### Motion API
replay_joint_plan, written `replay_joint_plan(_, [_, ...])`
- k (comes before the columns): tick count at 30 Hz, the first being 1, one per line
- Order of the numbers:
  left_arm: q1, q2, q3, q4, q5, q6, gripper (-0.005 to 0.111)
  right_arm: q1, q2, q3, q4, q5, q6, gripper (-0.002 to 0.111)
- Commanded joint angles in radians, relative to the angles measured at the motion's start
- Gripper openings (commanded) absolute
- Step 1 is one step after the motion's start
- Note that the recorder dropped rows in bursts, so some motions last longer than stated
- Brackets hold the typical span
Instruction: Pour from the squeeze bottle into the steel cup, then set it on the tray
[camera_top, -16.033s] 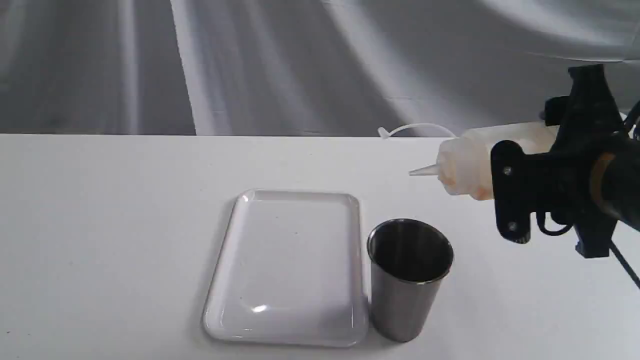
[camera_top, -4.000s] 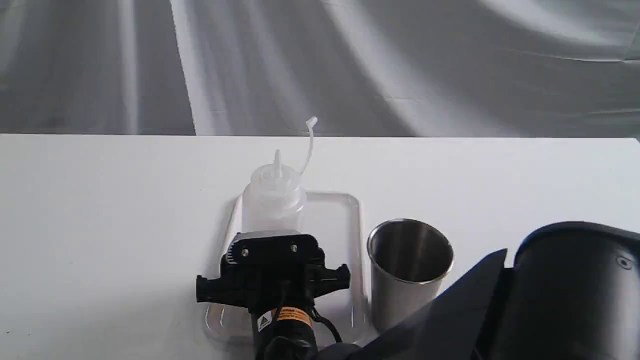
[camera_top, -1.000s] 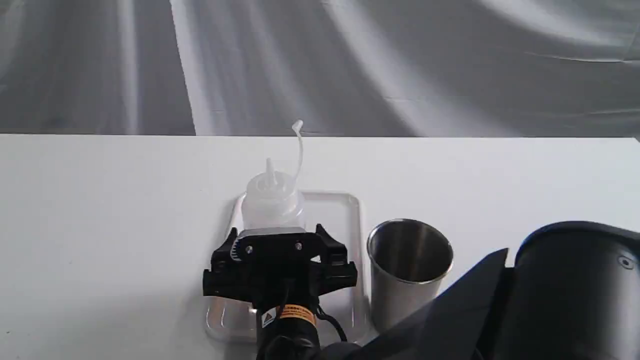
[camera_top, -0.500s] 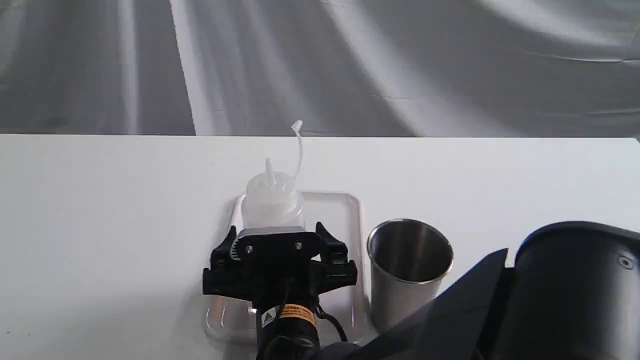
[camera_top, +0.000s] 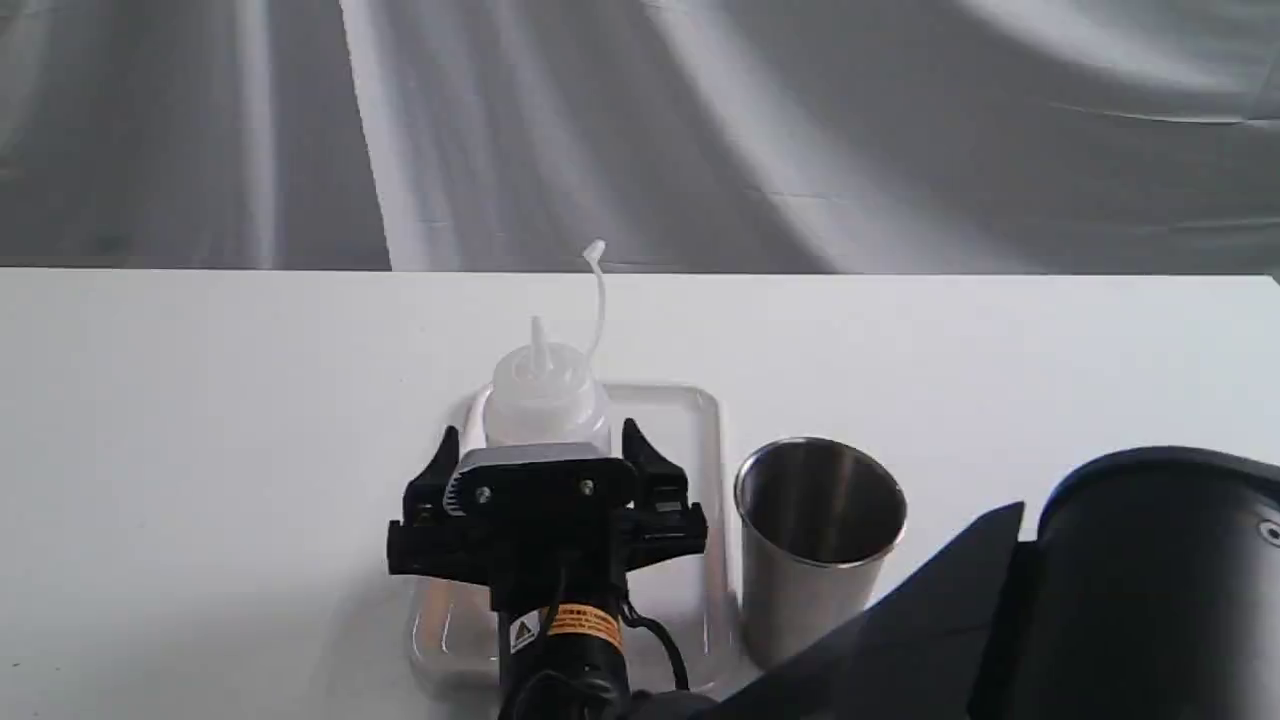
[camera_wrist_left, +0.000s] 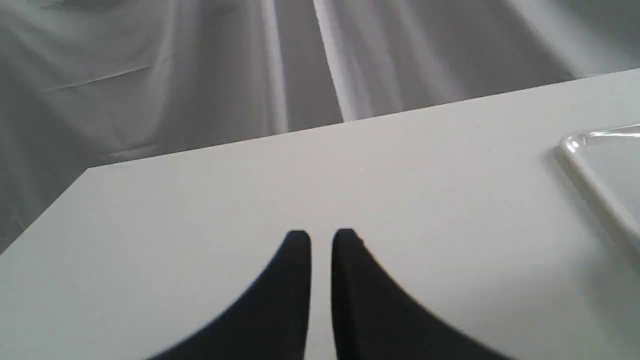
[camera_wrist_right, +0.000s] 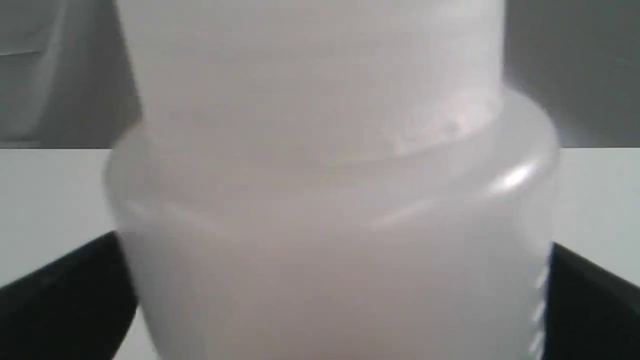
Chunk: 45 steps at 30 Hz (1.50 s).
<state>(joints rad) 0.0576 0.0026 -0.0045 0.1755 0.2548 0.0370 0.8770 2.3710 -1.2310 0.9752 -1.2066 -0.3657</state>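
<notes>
The squeeze bottle (camera_top: 545, 400) stands upright on the tray (camera_top: 690, 410), nozzle up and its cap strap curling above it. My right gripper (camera_top: 538, 432) reaches across to it and is open. Its fingers (camera_top: 640, 455) stand apart on either side of the bottle's lower body. Close up in the right wrist view, the bottle (camera_wrist_right: 320, 200) fills the space between the black fingers (camera_wrist_right: 65, 295). The steel cup (camera_top: 815, 560) stands just right of the tray. My left gripper (camera_wrist_left: 321, 234) hovers shut over bare table, with a corner of the tray (camera_wrist_left: 600, 165) off to one side.
A large black part of the right arm (camera_top: 1100, 600) fills the lower right of the exterior view, in front of the cup's base. A grey cloth backdrop hangs behind the white table's far edge (camera_top: 900, 273).
Four seconds ago my right gripper was shut on the bottle; it has since opened. In the last half second it shifted slightly left and up while the bottle stayed put.
</notes>
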Motion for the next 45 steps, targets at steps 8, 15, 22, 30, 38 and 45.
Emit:
replay_joint_plan(8, [0.002, -0.003, 0.004, 0.0, -0.015, -0.008, 0.008, 0.001, -0.055, -0.004, -0.026, -0.014, -0.039, 0.105])
replay_joint_plan(15, [0.002, -0.003, 0.004, 0.0, -0.015, -0.008, 0.008, 0.001, -0.099, -0.004, -0.026, -0.014, -0.056, 0.105])
replay_joint_plan(22, [0.002, -0.003, 0.004, 0.0, -0.015, -0.006, 0.008, 0.001, -0.142, -0.004, 0.005, -0.014, -0.104, 0.105])
replay_joint_plan(30, [0.002, -0.003, 0.004, 0.0, -0.015, -0.006, 0.008, 0.001, -0.209, -0.004, 0.014, -0.014, -0.182, 0.105])
replay_joint_plan(38, [0.002, -0.003, 0.004, 0.0, -0.015, -0.006, 0.008, 0.001, -0.297, -0.004, 0.023, -0.014, -0.245, 0.105])
replay_joint_plan(45, [0.002, -0.003, 0.004, 0.0, -0.015, -0.006, 0.008, 0.001, -0.4, -0.004, 0.023, -0.014, -0.322, 0.105])
